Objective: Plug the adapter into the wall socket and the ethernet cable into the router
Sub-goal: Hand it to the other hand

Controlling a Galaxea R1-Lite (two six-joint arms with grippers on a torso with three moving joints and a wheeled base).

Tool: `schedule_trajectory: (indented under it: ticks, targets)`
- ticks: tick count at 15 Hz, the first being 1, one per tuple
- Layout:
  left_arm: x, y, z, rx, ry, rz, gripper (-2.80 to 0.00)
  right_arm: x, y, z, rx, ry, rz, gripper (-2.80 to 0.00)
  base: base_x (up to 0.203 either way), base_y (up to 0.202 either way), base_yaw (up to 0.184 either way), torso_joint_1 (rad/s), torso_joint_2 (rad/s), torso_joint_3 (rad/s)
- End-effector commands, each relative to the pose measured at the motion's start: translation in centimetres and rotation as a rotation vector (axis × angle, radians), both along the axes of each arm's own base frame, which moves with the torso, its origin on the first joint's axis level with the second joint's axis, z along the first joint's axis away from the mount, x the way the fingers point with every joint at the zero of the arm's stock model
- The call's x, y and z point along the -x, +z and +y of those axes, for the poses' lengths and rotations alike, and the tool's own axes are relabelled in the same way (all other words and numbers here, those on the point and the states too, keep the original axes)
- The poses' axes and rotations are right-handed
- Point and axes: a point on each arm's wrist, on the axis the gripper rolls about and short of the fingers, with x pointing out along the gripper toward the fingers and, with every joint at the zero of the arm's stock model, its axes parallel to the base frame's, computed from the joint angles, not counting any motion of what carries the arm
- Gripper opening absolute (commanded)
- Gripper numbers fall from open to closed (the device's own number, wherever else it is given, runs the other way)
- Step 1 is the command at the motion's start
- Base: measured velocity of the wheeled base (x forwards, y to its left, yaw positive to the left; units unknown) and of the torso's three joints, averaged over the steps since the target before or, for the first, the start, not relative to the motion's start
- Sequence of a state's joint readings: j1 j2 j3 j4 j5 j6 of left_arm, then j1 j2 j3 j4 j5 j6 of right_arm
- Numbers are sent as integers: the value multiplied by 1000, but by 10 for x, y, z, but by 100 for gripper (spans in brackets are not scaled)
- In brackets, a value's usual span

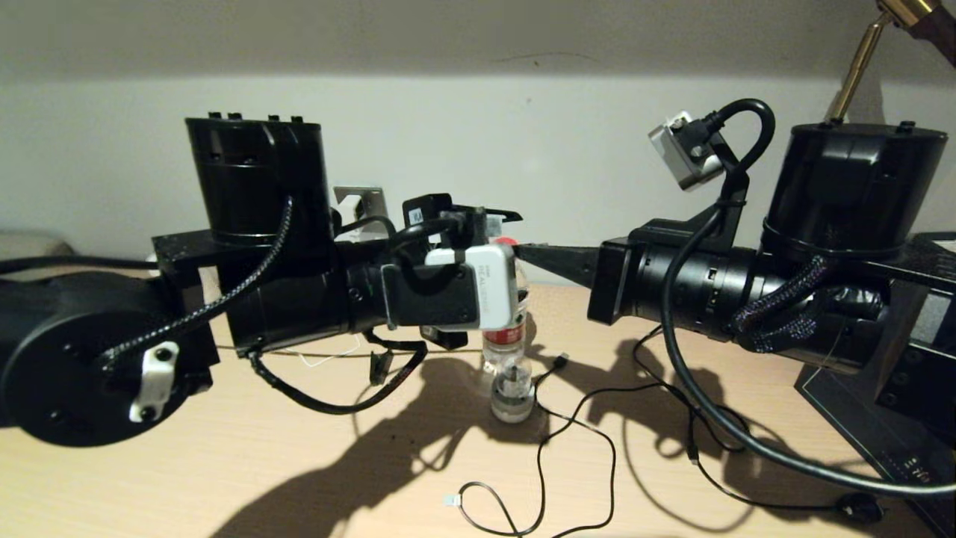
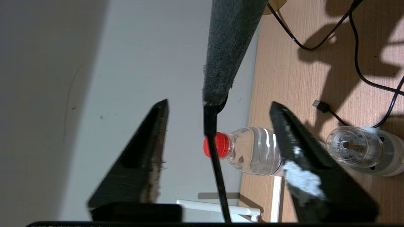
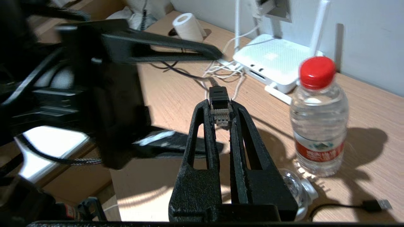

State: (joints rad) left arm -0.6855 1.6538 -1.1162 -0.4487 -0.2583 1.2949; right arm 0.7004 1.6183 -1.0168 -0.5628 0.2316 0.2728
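Wooden desk [image 3: 176, 94] against a pale wall carries my router [image 3: 271, 60], sitting at the wall with its antennas cut off at the frame edge and its ports too small to make out, and a water bottle [image 3: 318, 119] standing near it. My left claw [image 2: 217, 132] hangs released and empty above the desk, facing the right one. My right claw [image 3: 222, 110] is clenched on the ethernet cable [image 3: 221, 108], whose clear plug shows between the tips while the cord behind is mostly hidden.
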Motion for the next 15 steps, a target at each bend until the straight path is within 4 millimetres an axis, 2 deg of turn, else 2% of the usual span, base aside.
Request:
schedule_trajectory:
  ticks: [1, 3, 5, 10, 12, 15]
  targets:
    - [7, 10, 11, 16, 12, -31, 0, 4, 2, -4, -28, -8, 24, -280, 0, 0, 0, 0, 0, 0]
    - [11, 15, 27, 27, 45, -43, 0, 5, 5, -5, -127, -16, 139, -280, 0, 0, 0, 0, 0, 0]
    - [9, 12, 32, 27, 20, -37, 0, 3, 11, -3, -249, -17, 273, -280, 0, 0, 0, 0, 0, 0]
    - [-15, 2, 42, 36, -86, -38, 0, -3, 35, 0, -424, -17, 500, -280, 0, 0, 0, 0, 0, 0]
    - [-24, 0, 42, 48, -139, -71, 0, -6, 42, 0, -464, -12, 647, -280, 0, 0, 0, 0, 0, 0]
    - [-40, 11, 30, 72, -225, -148, 0, -12, 47, -10, -528, 70, 821, -280, 0, 0, 0, 0, 0, 0]
